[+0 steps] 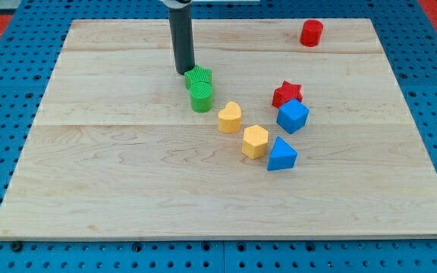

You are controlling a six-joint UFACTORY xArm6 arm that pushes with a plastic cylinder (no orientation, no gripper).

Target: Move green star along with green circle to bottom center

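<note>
Contact point: my tip [187, 72] holds nothing and sits at the top-left edge of the green star [199, 76]. Green circle [201, 97] touches the star on its far side, so one downward push should drive both toward bottom center.

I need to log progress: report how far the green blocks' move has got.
Done: the green star and green circle sit touching, paired. In hand: my tip is against the star's upper-left side. Left: both remain in the board's upper half; bottom center holds no block yet.
</note>
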